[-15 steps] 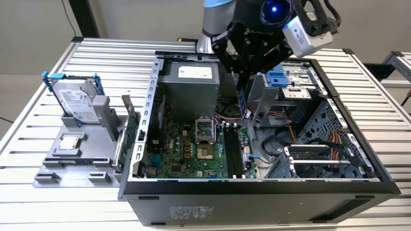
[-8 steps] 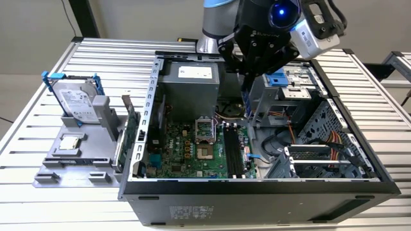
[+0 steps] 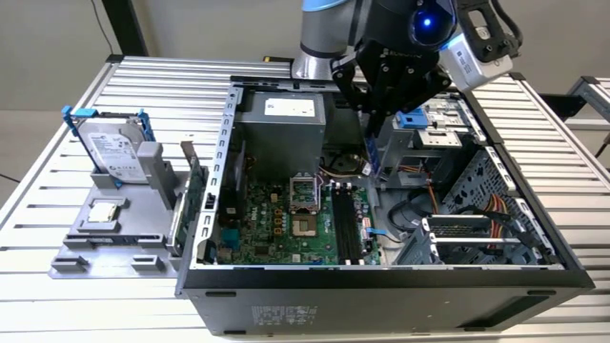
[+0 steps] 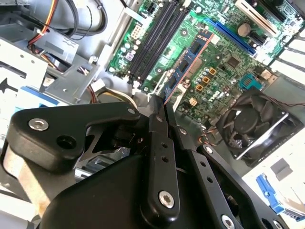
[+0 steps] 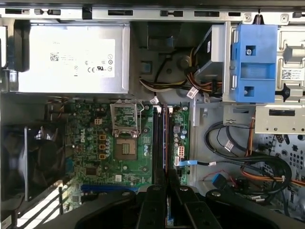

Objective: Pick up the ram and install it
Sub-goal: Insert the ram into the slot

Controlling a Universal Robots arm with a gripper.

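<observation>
1. Overhead, the hand (image 3: 373, 132) hangs above the open computer case (image 3: 381, 275) on the bench (image 3: 57, 300), pinching the ram (image 4: 187, 63) by its top end.
2. Seen in the second wrist view, the blue stick points down from the fingertips (image 4: 156, 106) toward the motherboard (image 4: 209, 52), beside the black memory slots (image 4: 159, 38) but not seated.
3. Judging by its look, the ram is light, stiff and fragile; the narrow edges, clear of the chips, seem the safest hold.
4. Both fingers are clenched almost together on the thin board.
</observation>
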